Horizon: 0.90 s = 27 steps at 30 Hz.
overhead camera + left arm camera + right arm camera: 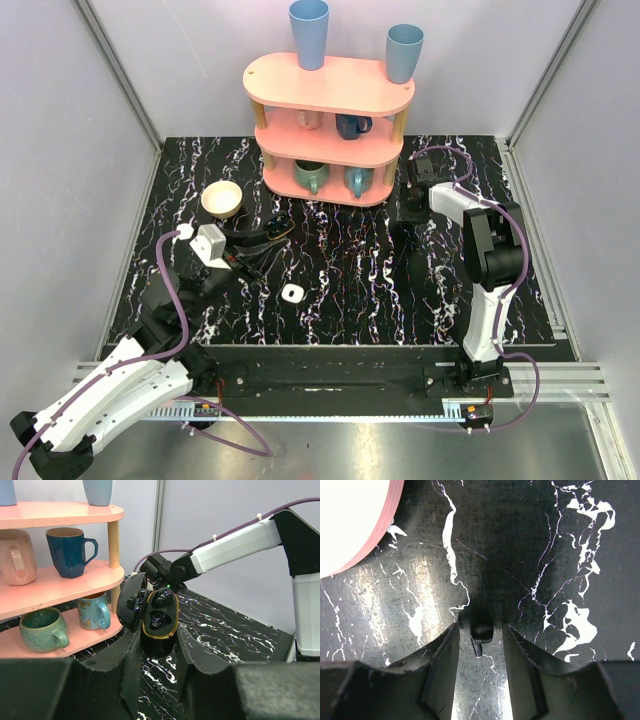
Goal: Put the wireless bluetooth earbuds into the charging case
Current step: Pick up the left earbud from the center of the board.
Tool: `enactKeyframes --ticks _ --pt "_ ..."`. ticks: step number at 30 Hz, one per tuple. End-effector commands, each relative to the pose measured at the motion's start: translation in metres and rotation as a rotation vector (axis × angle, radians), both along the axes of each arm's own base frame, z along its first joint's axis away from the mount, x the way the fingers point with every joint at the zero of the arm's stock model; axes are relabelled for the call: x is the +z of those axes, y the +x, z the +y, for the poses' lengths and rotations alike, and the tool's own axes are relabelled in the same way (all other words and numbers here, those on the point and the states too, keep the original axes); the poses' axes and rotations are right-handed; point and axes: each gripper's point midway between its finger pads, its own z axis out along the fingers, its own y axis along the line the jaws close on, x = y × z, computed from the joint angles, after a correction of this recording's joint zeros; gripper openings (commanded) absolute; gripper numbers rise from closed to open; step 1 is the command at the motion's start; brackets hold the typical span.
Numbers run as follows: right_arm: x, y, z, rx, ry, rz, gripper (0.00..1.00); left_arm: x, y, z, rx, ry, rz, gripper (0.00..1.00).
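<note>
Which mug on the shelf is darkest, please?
The navy mug on the middle tier, beside the pink mug; the teal mug and light-blue mug sit below.

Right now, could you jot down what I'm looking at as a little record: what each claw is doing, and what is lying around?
Left claw: shut on a black case, lid open
Right claw: open, one finger either side of a small black earbud, not yet gripping it
Earbud rests on: the dark marbled table
Behind: pink shelf with mugs, two blue cups on top
Also on the table: cream bowl, small white square piece
</note>
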Motion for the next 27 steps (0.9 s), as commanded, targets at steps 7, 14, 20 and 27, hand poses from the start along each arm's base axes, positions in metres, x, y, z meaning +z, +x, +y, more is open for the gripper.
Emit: enactKeyframes --ticks 7,14,20,27 --pt "-0.003 0.0018 0.0034 -0.009 -0.035 0.0 0.46 0.0197 0.0024 0.0041 0.024 -0.052 -0.046 0.0" --pt "-0.0078 -0.0007 0.0042 -0.004 -0.039 0.014 0.44 0.0186 0.0014 0.0045 0.023 -0.049 -0.045 0.0" --pt "-0.0089 -0.0011 0.0047 -0.006 -0.04 0.019 0.41 0.0176 0.0018 0.0061 0.03 -0.05 -0.042 0.0" --pt "-0.0098 -0.0035 0.0023 -0.014 -0.049 0.024 0.41 0.0179 0.0017 0.0054 0.027 -0.049 -0.042 0.0"
